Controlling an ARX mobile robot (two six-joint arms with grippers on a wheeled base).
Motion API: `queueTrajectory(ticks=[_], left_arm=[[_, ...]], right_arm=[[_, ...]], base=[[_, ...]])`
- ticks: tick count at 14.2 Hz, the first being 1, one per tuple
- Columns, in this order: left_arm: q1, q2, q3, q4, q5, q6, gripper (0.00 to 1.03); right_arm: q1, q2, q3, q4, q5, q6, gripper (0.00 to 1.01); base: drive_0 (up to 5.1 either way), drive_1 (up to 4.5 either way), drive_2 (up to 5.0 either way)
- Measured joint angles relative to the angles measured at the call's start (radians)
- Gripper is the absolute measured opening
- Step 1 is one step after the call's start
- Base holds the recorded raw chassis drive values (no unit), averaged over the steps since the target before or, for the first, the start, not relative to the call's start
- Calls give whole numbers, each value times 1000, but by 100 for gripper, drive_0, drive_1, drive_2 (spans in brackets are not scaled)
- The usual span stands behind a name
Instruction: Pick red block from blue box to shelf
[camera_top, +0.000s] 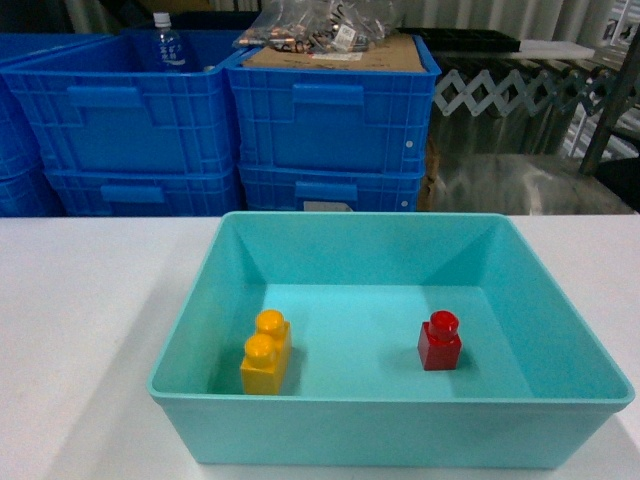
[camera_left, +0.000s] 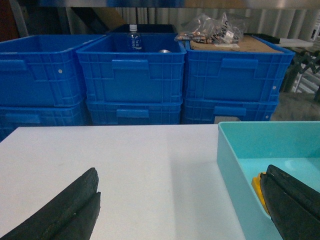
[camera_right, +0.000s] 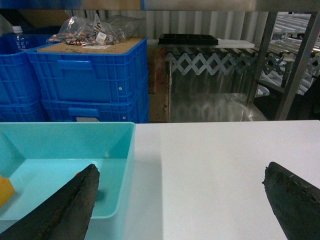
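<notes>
**Red block not yet picked, both grippers empty**

Nearest me, at the bottom of the head frame, sits the blue box (camera_top: 390, 425). I see the red block (camera_top: 440, 341) on its floor, right of centre, with a yellow brick (camera_top: 266, 352) well apart to its left. Nothing is lifted; pick and shelf placement remain. Both wrist views show the left gripper (camera_left: 180, 210) and right gripper (camera_right: 180, 205) with fingers spread wide, holding nothing. Beyond, dark blue crates (camera_top: 330, 110) stack up.

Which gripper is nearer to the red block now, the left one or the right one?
Right, most likely. The red block stands in the right half of the blue box. The right gripper is off toward the box's right side; the left gripper is off toward its left side, where the yellow brick is.
</notes>
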Motion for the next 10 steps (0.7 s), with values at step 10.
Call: queueTrajectory(ticks=[10], left_arm=[[0, 0, 0, 0, 0, 0, 98]], right_arm=[[0, 0, 0, 0, 0, 0, 98]], base=[[0, 0, 0]])
